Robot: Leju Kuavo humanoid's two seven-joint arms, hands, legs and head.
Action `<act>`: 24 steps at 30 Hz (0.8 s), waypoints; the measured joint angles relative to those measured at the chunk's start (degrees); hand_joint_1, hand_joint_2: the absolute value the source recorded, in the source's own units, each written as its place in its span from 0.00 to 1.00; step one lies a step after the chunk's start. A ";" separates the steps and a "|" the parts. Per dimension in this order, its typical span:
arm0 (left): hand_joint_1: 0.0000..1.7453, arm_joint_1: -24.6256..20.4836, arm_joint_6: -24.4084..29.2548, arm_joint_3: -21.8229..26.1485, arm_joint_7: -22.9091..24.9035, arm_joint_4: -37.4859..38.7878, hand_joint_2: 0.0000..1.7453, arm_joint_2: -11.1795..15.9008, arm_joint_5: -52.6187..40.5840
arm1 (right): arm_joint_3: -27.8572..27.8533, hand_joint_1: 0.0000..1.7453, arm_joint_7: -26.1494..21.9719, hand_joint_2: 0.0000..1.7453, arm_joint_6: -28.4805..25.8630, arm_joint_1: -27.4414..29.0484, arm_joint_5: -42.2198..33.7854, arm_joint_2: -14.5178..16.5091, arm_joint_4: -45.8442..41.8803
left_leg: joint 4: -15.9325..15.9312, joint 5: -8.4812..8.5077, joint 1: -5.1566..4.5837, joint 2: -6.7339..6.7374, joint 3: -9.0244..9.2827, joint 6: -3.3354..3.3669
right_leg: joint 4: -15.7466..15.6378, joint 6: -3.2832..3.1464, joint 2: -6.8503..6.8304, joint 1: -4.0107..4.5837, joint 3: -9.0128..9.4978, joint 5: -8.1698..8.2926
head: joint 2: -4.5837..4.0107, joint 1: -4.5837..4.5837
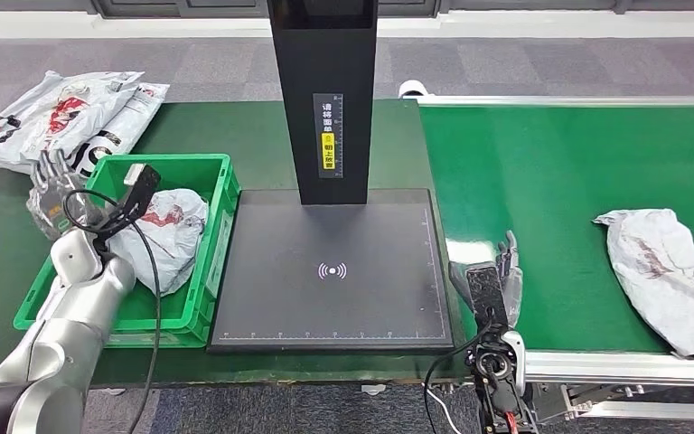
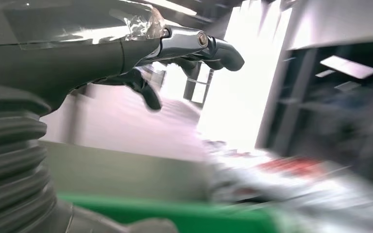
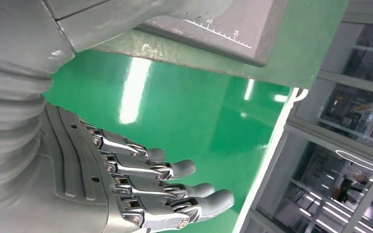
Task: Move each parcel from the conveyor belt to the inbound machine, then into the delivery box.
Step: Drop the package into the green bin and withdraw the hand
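Note:
A grey parcel (image 1: 678,271) with a crumpled wrapper lies on the green conveyor belt (image 1: 551,181) at the right. Another grey parcel (image 1: 167,235) with red print lies inside the green delivery box (image 1: 203,298) at the left. The black inbound machine's flat plate (image 1: 334,271) sits between them, bare, with its black post (image 1: 323,90) behind. My left hand (image 1: 51,187) hangs over the box's left edge with fingers spread, holding nothing; the background appears blurred in the left wrist view (image 2: 165,53). My right hand (image 1: 497,276) hovers at the belt's near left corner, fingers straight and apart (image 3: 160,189).
Several grey parcels (image 1: 63,113) lie piled on the dark table at the back left, behind the box. The belt's metal frame (image 1: 614,366) runs along the near right edge. A cable (image 1: 149,298) loops along my left arm.

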 joint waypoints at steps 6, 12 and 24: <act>0.00 -2.30 0.30 8.35 -18.68 -6.52 1.00 -5.45 12.59 | 0.00 0.00 -0.26 1.00 -0.78 0.14 -0.43 -0.01 -0.07 | 0.01 0.00 -0.04 0.02 0.00 0.00 | -0.02 0.05 0.01 -0.04 0.01 0.05 | 0.01 0.01; 0.00 -3.65 -2.74 12.70 -31.31 -5.76 1.00 -10.22 25.89 | -0.02 0.00 -1.73 1.00 -2.43 0.21 -1.22 -0.03 -0.08 | 0.01 0.01 -0.04 -0.04 0.01 0.01 | -0.02 0.05 -0.04 -0.03 0.02 0.05 | 0.01 0.01; 0.00 -1.21 -30.13 12.47 -46.32 2.44 1.00 -23.34 41.31 | -1.78 0.00 0.03 0.00 -4.45 0.59 1.12 -0.19 -2.77 | 0.06 -0.02 -0.20 -0.14 -0.10 0.17 | -0.09 0.12 -0.24 -0.17 -0.01 0.09 | 0.01 0.01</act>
